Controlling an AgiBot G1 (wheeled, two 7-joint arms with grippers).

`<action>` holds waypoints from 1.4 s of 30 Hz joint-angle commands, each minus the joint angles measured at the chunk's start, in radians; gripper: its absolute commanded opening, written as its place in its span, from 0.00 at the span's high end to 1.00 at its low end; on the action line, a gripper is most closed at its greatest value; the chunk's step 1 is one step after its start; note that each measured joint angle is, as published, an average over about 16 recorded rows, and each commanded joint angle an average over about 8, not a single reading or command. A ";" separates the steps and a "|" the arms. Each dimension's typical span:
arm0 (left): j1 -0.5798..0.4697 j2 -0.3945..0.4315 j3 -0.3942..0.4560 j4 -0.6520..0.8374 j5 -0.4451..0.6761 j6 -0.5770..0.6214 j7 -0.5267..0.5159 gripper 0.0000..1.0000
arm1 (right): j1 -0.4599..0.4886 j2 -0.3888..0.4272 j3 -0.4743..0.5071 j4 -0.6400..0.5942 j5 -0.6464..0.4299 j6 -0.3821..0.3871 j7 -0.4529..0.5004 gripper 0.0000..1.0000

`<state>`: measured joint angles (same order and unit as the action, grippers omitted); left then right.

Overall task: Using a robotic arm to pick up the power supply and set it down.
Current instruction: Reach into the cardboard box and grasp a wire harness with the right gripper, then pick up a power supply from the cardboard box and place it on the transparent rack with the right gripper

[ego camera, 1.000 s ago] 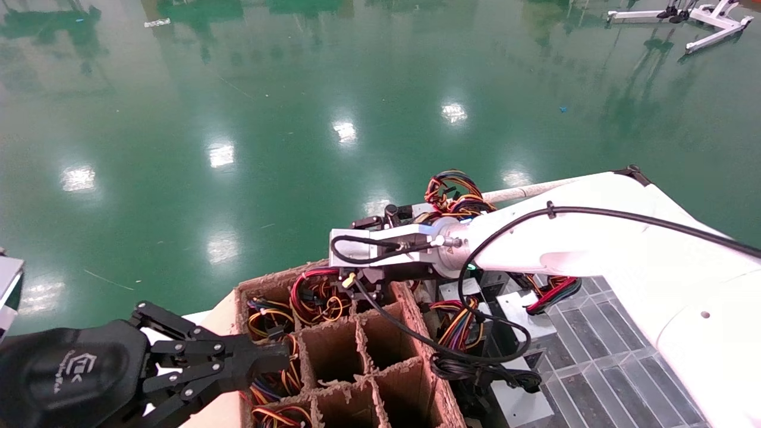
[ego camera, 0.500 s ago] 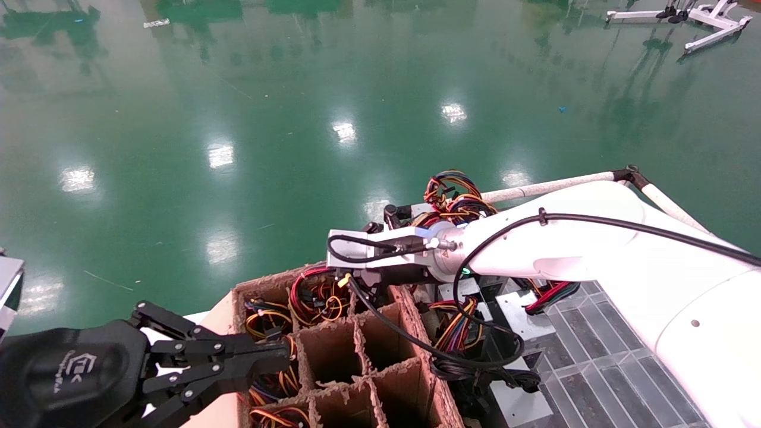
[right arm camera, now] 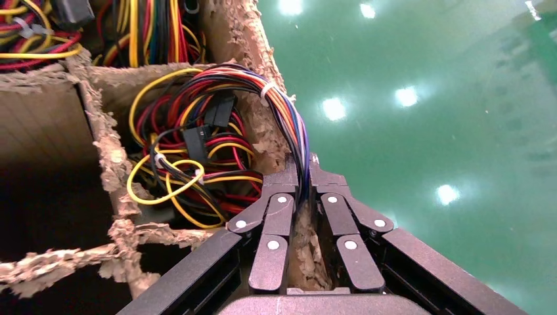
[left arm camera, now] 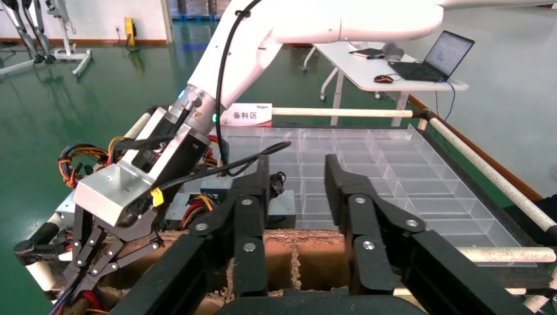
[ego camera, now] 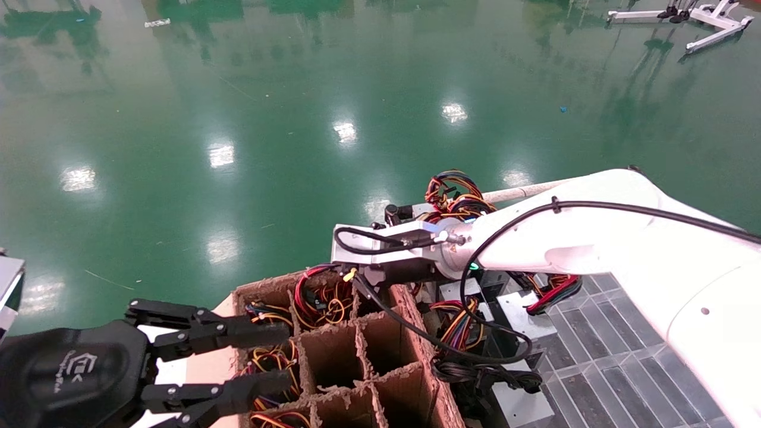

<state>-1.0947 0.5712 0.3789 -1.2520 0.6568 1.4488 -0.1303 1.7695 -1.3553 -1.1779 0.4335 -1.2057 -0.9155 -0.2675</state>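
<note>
My right gripper [right arm camera: 301, 197] hangs over the far edge of the cardboard crate [ego camera: 410, 321], its fingers pinched on the tied wire bundle [right arm camera: 279, 111] of the power supply [right arm camera: 190, 164], which sits low in the cell at that edge, its grey box hidden under coiled red and yellow leads. The bundle arches up out of the cell and over the torn wall into my grip, so the supply lies below and inboard of me and, I judge, must come straight up. My left gripper [ego camera: 238, 365] waits partly open at the crate's near-left corner, clearly the farther one.
</note>
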 commanded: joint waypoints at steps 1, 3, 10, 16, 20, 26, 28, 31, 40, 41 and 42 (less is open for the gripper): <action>0.000 0.000 0.000 0.000 0.000 0.000 0.000 0.00 | 0.007 0.002 -0.002 -0.009 0.013 -0.009 -0.006 1.00; 0.000 0.000 0.000 0.000 0.000 0.000 0.000 0.00 | 0.016 0.005 0.003 -0.018 0.030 -0.022 -0.017 1.00; 0.000 0.000 0.000 0.000 0.000 0.000 0.000 0.00 | 0.052 0.029 0.041 -0.052 0.100 -0.085 -0.060 1.00; 0.000 0.000 0.000 0.000 0.000 0.000 0.000 0.00 | 0.095 0.093 0.101 -0.055 0.190 -0.181 -0.072 1.00; 0.000 0.000 0.000 0.000 0.000 0.000 0.000 0.00 | 0.131 0.163 0.139 -0.021 0.242 -0.239 -0.069 1.00; 0.000 0.000 0.000 0.000 0.000 0.000 0.000 0.00 | 0.177 0.299 0.177 0.102 0.281 -0.277 -0.046 1.00; 0.000 0.000 0.000 0.000 0.000 0.000 0.000 0.00 | 0.186 0.352 0.187 0.159 0.289 -0.279 -0.029 1.00; 0.000 0.000 0.000 0.000 0.000 0.000 0.000 0.00 | 0.196 0.442 0.203 0.251 0.297 -0.267 0.000 1.00; 0.000 0.000 0.000 0.000 0.000 0.000 0.000 0.00 | 0.214 0.729 0.242 0.475 0.299 -0.224 0.105 1.00; 0.000 0.000 0.000 0.000 0.000 0.000 0.000 0.00 | 0.213 0.758 0.243 0.491 0.297 -0.224 0.114 1.00; 0.000 0.000 0.000 0.000 0.000 0.000 0.000 0.00 | 0.212 0.786 0.243 0.505 0.294 -0.225 0.123 1.00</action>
<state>-1.0947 0.5711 0.3791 -1.2520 0.6567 1.4488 -0.1302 1.9759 -0.5795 -0.9375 0.9216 -0.9107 -1.1481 -0.1550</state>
